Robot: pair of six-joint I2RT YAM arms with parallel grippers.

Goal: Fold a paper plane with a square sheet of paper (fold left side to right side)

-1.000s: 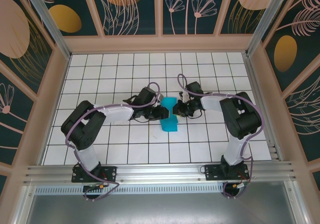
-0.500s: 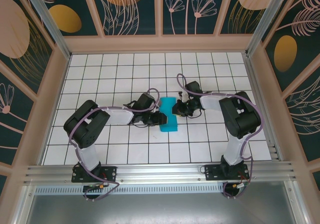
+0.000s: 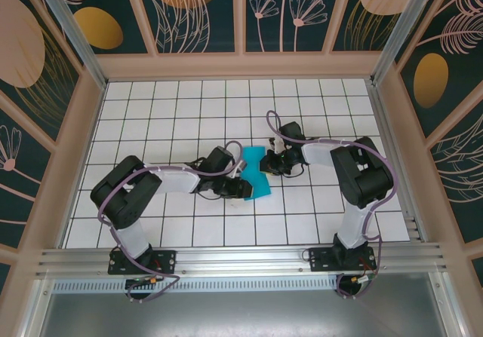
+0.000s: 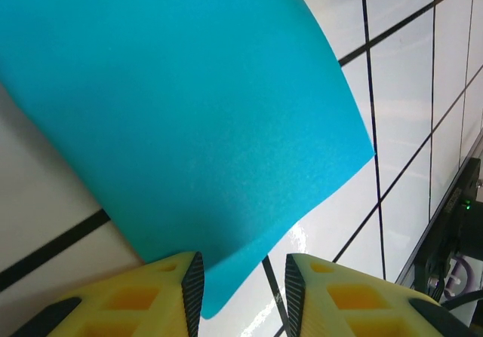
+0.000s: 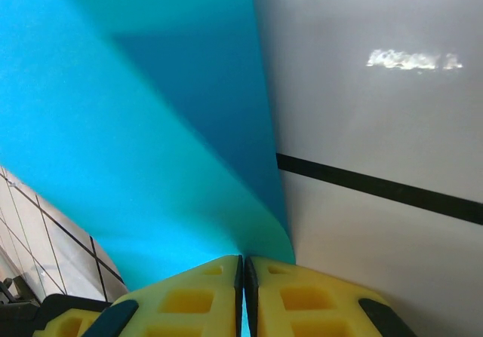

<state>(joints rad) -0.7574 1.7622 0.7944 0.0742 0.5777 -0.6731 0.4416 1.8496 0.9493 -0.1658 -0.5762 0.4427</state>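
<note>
From above, the square sheet of paper [image 3: 260,188] lies at the middle of the white grid table [image 3: 151,111], seen as a narrow upright strip with a waist halfway down, so it looks doubled over or bowed, not flat and square. The left gripper [image 3: 243,188] reaches its lower left edge and the right gripper [image 3: 269,165] its right edge higher up; bare tiles ring the pair on every side, with the walls well apart from them. In the left wrist view the sheet [image 4: 189,111] fills the upper left and its lower corner hangs in the gap of the left gripper [image 4: 244,280], whose jaws stand apart and clamp nothing. In the right wrist view the right gripper [image 5: 243,273] is pinched tight on the sheet [image 5: 128,141], which curls up from the pads at bottom centre over its own shadowed underside, free table [image 5: 377,88] to the right. By my reading the left-to-right fold is under way but uncreased, and every later plane fold remains
</note>
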